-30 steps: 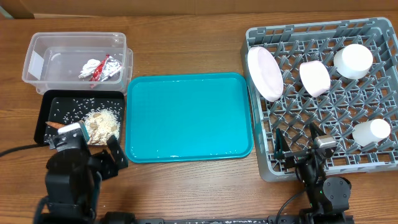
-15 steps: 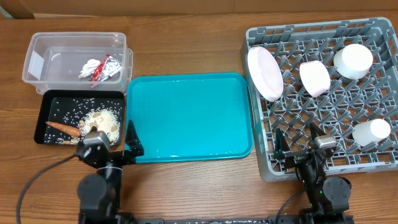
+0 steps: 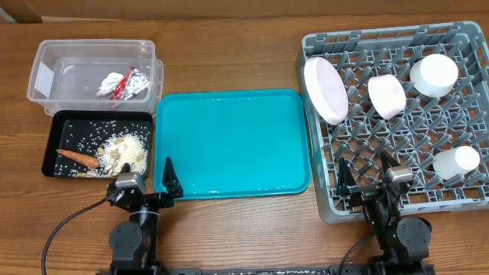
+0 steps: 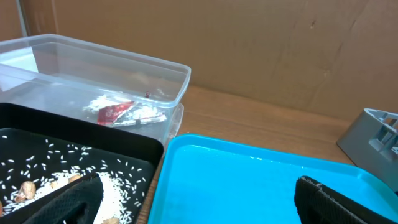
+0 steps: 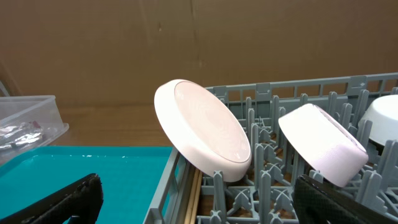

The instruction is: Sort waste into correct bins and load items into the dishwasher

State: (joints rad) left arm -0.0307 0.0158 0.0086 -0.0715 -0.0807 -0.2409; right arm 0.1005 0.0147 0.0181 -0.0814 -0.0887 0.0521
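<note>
Open room over the teal tray (image 3: 233, 141) — clear tub (image 3: 95, 46) left, pegged grey rack (image 3: 325, 200) right.

Both black arms (image 3: 131, 238) have silver wrist blocks (image 3: 127, 183), pointed black claw fingers (image 3: 172, 178) and trailing cables (image 3: 64, 222).

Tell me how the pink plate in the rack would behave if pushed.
The pink plate leans on edge in the rack, so a push would probably tip it. Its round rim could let it roll. It looks rigid and glossy, so it is likely slippery.
</note>
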